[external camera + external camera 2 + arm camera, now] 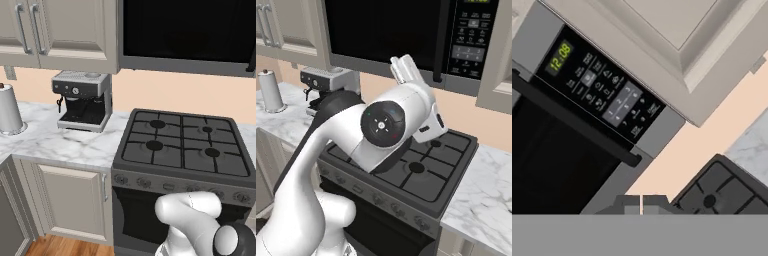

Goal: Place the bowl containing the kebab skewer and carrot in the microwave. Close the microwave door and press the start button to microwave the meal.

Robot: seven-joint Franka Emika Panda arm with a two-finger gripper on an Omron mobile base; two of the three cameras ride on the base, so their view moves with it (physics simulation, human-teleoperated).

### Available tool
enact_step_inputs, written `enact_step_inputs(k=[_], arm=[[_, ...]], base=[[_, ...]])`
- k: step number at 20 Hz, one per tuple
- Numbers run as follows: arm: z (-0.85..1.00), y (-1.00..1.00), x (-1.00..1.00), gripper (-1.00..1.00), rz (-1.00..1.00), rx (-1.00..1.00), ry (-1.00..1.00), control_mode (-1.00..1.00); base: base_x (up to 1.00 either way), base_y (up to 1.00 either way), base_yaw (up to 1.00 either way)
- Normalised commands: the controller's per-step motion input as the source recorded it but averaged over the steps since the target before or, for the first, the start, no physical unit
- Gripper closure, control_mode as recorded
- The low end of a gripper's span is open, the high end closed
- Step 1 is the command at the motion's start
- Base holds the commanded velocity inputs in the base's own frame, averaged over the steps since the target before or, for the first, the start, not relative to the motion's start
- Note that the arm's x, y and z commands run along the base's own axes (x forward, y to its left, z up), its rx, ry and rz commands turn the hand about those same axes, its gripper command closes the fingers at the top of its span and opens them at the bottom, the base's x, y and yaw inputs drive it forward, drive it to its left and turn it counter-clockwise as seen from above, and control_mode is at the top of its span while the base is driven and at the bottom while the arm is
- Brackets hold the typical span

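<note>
Now pincer [641,205] closed, microwave door [547,155] shut

The robot's body is a glossy white arm [331,165] built of thick rounded tube segments with a smooth plastic-like shell. In the right base view a dark, near-black band wraps one joint behind a white link. A round black cap [382,124] sits on the side of the next joint, its face marked with small light dots, one green and one red. The white hand [406,70] ends in pale grey blocky parts. In the left base view a white elbow [187,210] bulges beside a black ball-like joint with a pale grey disc [226,240].
</note>
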Motion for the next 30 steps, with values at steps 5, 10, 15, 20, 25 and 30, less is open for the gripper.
enact_step_inputs(k=[5,10,15,20,25,30], arm=[[0.00,-0.26,0.25,1.00,-0.04,0.06,-0.02,-1.00],[0.11,-0.32,0.20,1.00,-0.01,0.04,-0.01,-1.00],[0.14,-0.14,0.23,1.00,0.00,0.04,0.00,-1.00],[0.00,-0.11,0.31,1.00,0.00,0.07,0.00,-1.00],[-0.02,-0.15,0.31,1.00,0.00,0.12,0.00,-1.00],[-0.17,-0.31,0.28,1.00,0.00,0.10,0.00,-1.00]], base=[[0.00,0.00,0.00],[0.00,0.00,0.00],[0.00,0.00,0.00],[0.00,0.00,0.00],[0.00,0.00,0.00],[0.00,0.00,0.00]])
